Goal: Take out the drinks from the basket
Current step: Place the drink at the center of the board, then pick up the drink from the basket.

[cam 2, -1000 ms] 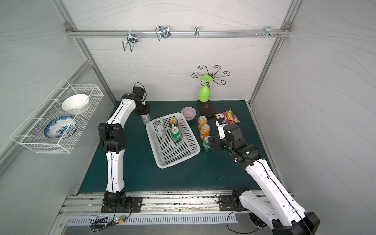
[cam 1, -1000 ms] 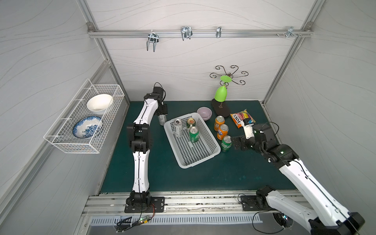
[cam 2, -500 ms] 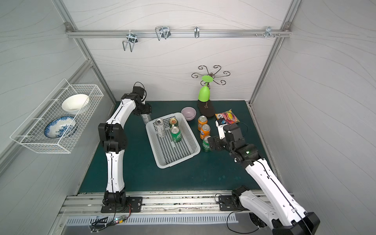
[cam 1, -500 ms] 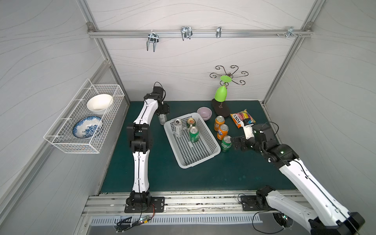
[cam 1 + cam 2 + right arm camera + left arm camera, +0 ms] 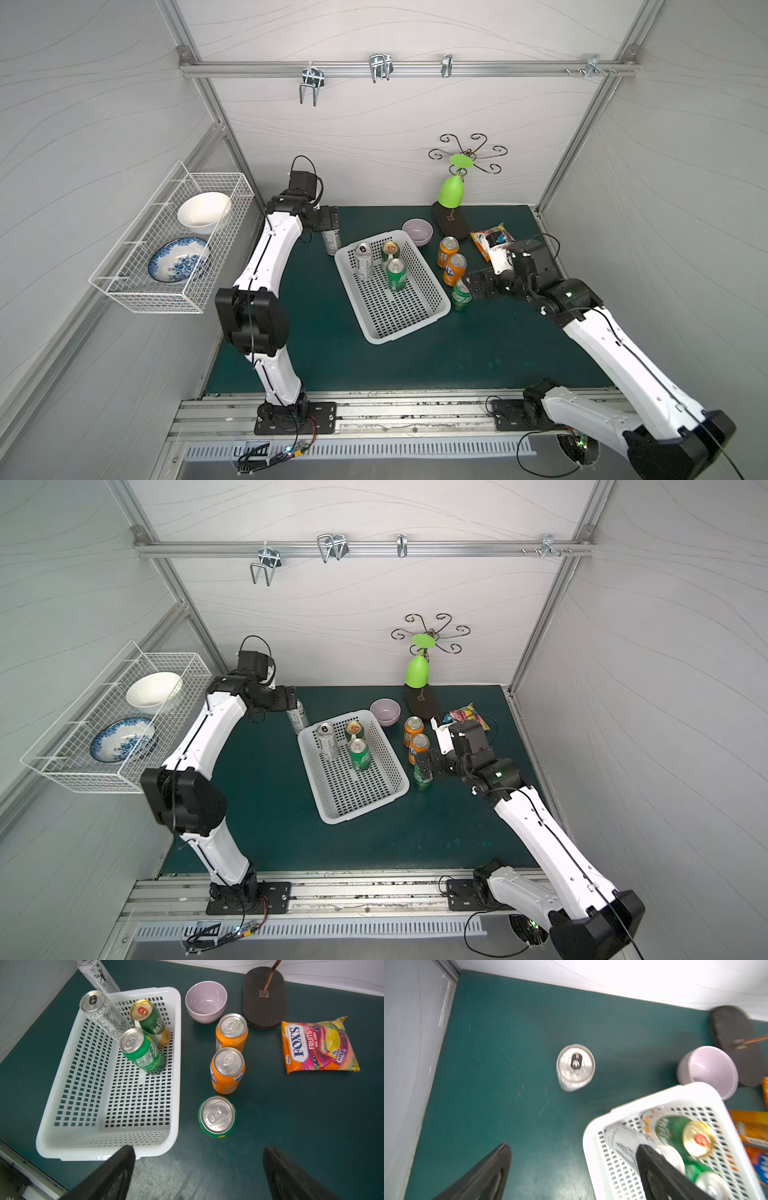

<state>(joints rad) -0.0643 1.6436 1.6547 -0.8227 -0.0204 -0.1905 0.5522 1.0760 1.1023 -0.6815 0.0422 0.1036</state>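
The white perforated basket (image 5: 409,330) sits mid-mat and holds three upright drinks: a slim silver can (image 5: 364,261), a cream-and-green can (image 5: 390,250) and a green can (image 5: 396,274). Another slim silver can (image 5: 331,242) stands on the mat by the basket's far left corner. My left gripper (image 5: 332,224) hangs open above it, and in the wrist view that can (image 5: 575,1067) stands free, ahead of the gripper (image 5: 574,1147). Two orange cans (image 5: 448,251) (image 5: 455,269) and a green can (image 5: 461,294) stand right of the basket. My right gripper (image 5: 198,1149) is open, empty, just short of that green can (image 5: 217,1116).
A lilac bowl (image 5: 417,231), a green lamp on a dark oval base (image 5: 451,224) and a candy bag (image 5: 492,245) lie behind the cans. A white wire rack (image 5: 174,241) with two dishes hangs on the left wall. The back wall is close behind my left gripper.
My left gripper has opened and let go of the slim silver can, which now stands alone on the mat. The right arm has moved a little.
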